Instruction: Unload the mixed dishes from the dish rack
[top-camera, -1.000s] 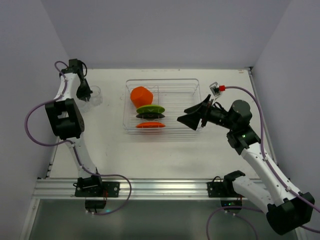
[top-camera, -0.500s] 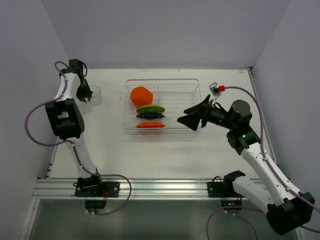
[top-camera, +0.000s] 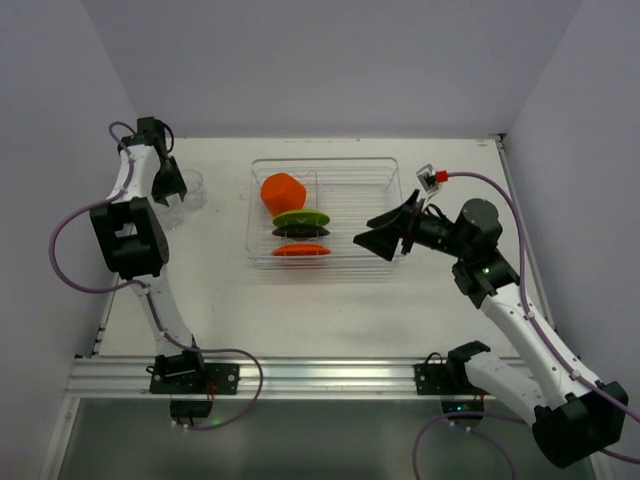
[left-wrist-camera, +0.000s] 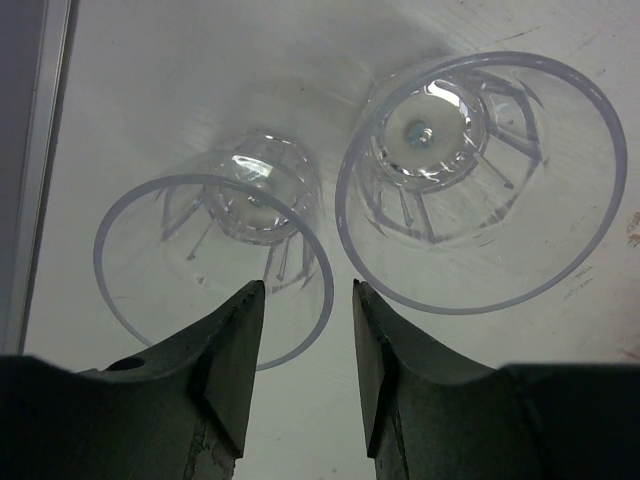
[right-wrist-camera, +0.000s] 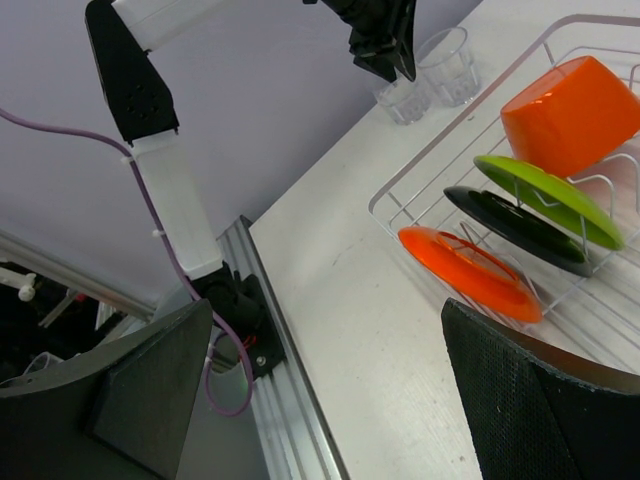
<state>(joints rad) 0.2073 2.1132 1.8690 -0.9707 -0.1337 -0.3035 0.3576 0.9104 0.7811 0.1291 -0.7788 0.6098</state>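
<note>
Two clear tumblers stand upright side by side at the table's far left, the left tumbler (left-wrist-camera: 215, 265) and the right tumbler (left-wrist-camera: 480, 180). My left gripper (left-wrist-camera: 305, 290) hovers over them with its jaws apart; the left tumbler's rim shows between the fingertips, and neither jaw touches it. The dish rack (top-camera: 385, 215) holds an orange faceted cup (top-camera: 283, 192), a lime-green plate (top-camera: 301, 218), a black plate (top-camera: 301, 231) and an orange plate (top-camera: 300, 250). My right gripper (top-camera: 385, 235) stands wide open with nothing in it, over the rack's right end, aimed at the plates (right-wrist-camera: 465, 270).
The rack's wire dividers (right-wrist-camera: 400, 200) rise round the plates. The aluminium rail (top-camera: 320, 375) with both arm bases runs along the near edge. Walls close in the table on the left, back and right. The left arm's links (top-camera: 130, 235) stand over the left edge.
My left gripper's jaws have parted from shut to open over the tumblers at the far left. The right arm and the dishes in the rack have not moved.
</note>
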